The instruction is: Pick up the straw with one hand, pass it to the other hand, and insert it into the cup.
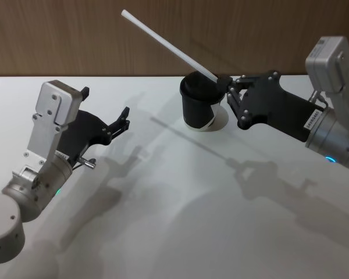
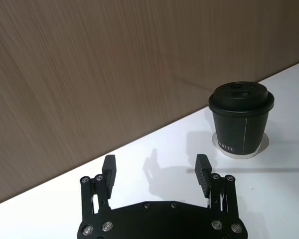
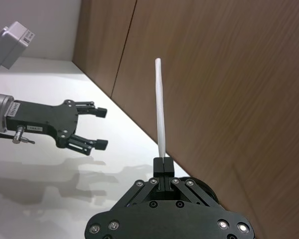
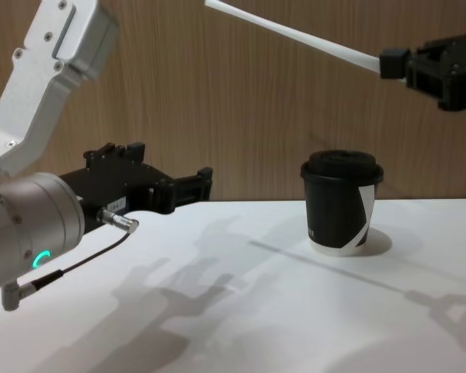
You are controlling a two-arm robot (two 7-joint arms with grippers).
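The black lidded cup (image 1: 198, 107) (image 2: 240, 122) (image 4: 340, 206) stands upright at the back of the white table. My right gripper (image 1: 223, 81) (image 3: 163, 162) (image 4: 388, 64) hovers above and just right of the cup, shut on one end of the white straw (image 1: 166, 43) (image 3: 161, 109) (image 4: 295, 35). The straw slants up and away toward the left, clear of the lid. My left gripper (image 1: 107, 107) (image 2: 156, 172) (image 4: 171, 165) (image 3: 99, 128) is open and holds nothing, hanging over the table well left of the cup.
A wood-panelled wall (image 1: 75, 35) runs right behind the cup. A white round disc (image 2: 261, 145) lies under the cup. A thin black cable with a metal plug (image 4: 120, 223) hangs off my left wrist. The white table (image 1: 180, 221) spreads toward me.
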